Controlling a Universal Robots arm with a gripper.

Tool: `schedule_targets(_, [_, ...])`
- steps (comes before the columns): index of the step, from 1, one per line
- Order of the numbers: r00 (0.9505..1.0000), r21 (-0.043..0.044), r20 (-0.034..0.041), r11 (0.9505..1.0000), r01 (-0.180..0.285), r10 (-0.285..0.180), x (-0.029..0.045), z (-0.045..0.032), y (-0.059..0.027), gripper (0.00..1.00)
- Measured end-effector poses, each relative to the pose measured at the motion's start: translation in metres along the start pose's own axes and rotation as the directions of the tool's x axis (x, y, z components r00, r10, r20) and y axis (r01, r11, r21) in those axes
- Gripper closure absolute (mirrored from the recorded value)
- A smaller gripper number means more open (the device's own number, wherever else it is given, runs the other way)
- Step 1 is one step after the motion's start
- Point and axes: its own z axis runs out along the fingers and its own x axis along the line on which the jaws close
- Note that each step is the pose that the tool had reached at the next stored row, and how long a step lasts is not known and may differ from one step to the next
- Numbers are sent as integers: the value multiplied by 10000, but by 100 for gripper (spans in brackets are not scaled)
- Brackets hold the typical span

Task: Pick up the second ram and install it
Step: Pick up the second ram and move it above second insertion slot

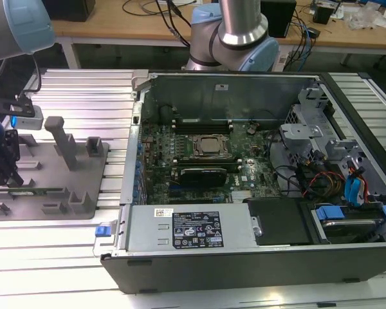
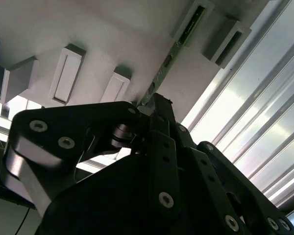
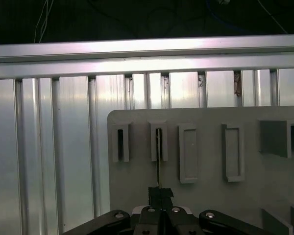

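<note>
The second ram (image 2: 172, 54) stands on edge in a slot of the grey fixture plate (image 1: 48, 177) on the ribbed aluminium tabletop (image 1: 64, 257), at the exterior view's left. It is a thin green strip that looks light, stiff and fragile, best held by its flat faces near the middle, clear of the contact edge. The tool (image 2: 152, 100) appears clenched on the strip.

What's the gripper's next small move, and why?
Probably a short straight lift, if the grip is secure: the gripper sits on the second ram, standing on edge in a slot of the grey fixture, so sideways pull could jam it.
</note>
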Motion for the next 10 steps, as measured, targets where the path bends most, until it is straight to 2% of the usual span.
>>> schedule_targets(1, [10000, 0, 0, 10000, 0, 0, 0, 0, 0, 92])
schedule_targets(4, [10000, 0, 1, 10000, 1, -1, 0, 0, 0, 72])
schedule_targets(6, [10000, 0, 1, 10000, 1, -1, 0, 0, 0, 72])
schedule_targets(10, [9997, 3, -1, 9997, 253, -253, -1, 79, 21, 72])
